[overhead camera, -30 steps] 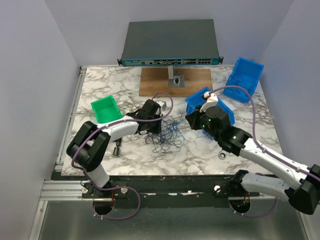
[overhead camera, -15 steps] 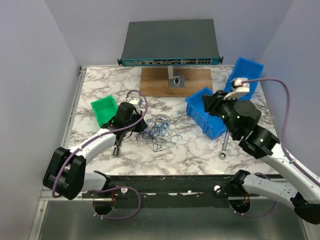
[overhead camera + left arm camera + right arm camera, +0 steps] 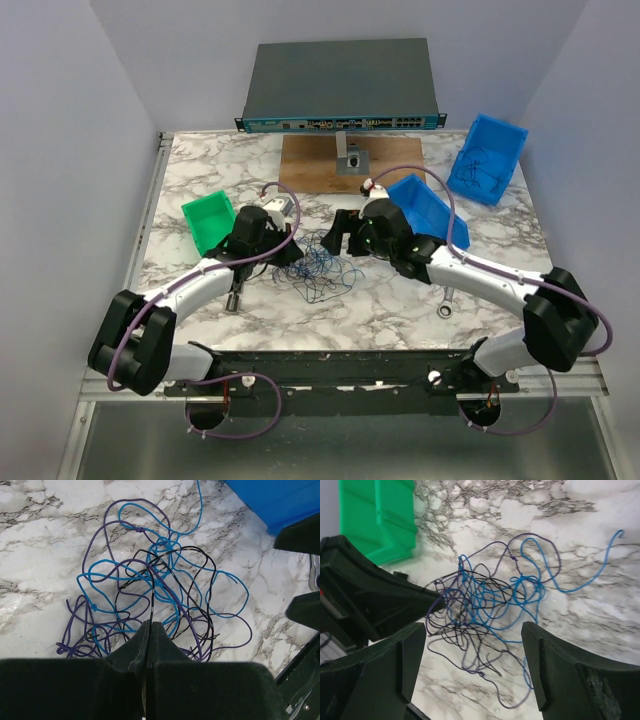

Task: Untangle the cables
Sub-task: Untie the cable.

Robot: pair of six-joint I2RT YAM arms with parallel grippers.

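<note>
Anchoring the cables on the table between both arms, the left gripper is pressed together on a black strand. The right gripper hangs spread above; it should pinch a single outer loop and draw away slowly.

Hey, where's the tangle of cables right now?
In the top view the cables lie mid-table between the left gripper and right gripper, right of the green bin.
</note>
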